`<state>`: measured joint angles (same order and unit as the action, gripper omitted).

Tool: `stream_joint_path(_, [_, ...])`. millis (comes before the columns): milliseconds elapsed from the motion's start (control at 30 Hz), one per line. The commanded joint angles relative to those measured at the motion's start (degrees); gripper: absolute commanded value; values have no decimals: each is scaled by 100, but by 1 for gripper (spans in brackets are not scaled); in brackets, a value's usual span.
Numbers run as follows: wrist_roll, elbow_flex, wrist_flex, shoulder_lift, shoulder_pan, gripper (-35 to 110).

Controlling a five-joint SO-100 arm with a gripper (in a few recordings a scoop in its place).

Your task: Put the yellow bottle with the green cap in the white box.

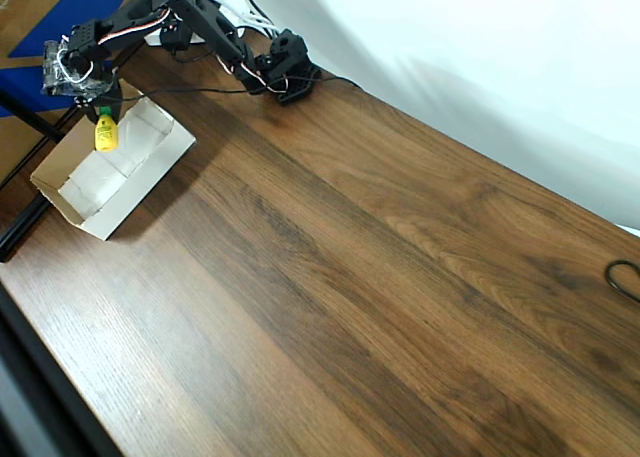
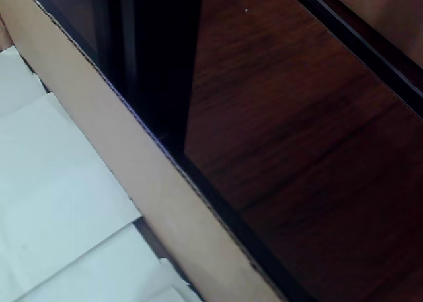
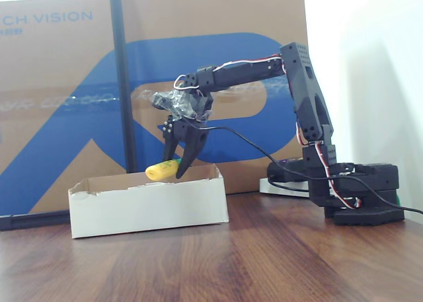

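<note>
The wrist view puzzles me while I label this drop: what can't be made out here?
- Wrist view: the bottle lies beyond the frame.
- Fixed view: the white box wall hides its floor.
- Overhead view: the gripper covers the bottle cap; print too small.

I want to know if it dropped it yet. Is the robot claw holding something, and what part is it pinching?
Yes. The gripper holds the yellow bottle by its green cap end, just above the white box.

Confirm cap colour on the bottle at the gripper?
Green cap on the yellow bottle, clearest in the overhead view, above the white box.
</note>
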<state>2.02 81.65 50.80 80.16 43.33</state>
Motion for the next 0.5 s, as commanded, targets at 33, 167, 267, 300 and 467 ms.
stream_joint_path(33, [-53, -255, -18, 352, 18, 14])
stream_joint_path(167, [-97, -105, -35, 501, -97, 15])
stream_joint_path(267, [-97, 9, -53, 668, -211, 14])
stream_joint_path(300, [-70, 70, -62, 765, -264, 14])
stream_joint_path(467, [-88, 475, -88, 1406, -598, 0])
